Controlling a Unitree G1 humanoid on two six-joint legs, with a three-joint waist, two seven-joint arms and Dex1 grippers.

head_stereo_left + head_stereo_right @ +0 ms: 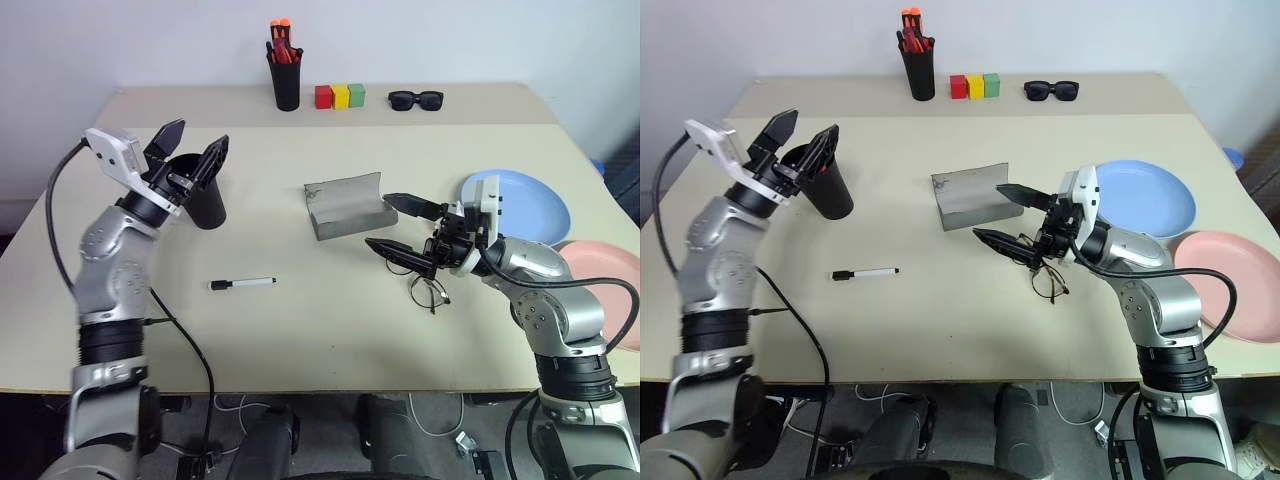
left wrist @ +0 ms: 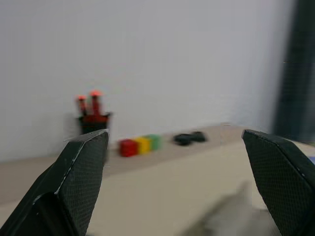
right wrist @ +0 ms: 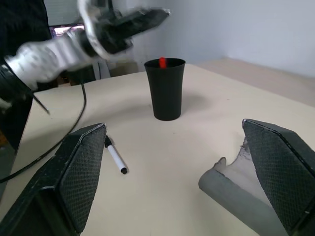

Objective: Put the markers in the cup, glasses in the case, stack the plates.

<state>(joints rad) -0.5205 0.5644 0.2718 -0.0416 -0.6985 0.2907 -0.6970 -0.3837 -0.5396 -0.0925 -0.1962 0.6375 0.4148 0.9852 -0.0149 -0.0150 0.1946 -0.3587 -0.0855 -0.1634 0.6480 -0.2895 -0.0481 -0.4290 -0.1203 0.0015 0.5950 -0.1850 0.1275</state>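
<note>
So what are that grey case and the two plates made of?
The case looks like soft grey felt: matte, with a slightly ragged, floppy flap edge. The blue plate and pink plate look like smooth plastic or glazed ceramic, with an even colour and a faint sheen; the look leaves that open.

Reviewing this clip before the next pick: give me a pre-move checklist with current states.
1. Red marker in the black cup: ok, its tip shows above the rim.
2. White marker in the cup: not ok, it lies on the table.
3. Left gripper empty and open above the cup: ok.
4. Right gripper open, holding nothing: ok.
5. Wire-frame glasses in the grey case: not ok, they lie on the table beside the right gripper; case stands open.
6. Blue plate and pink plate stacked: not ok, side by side.
</note>
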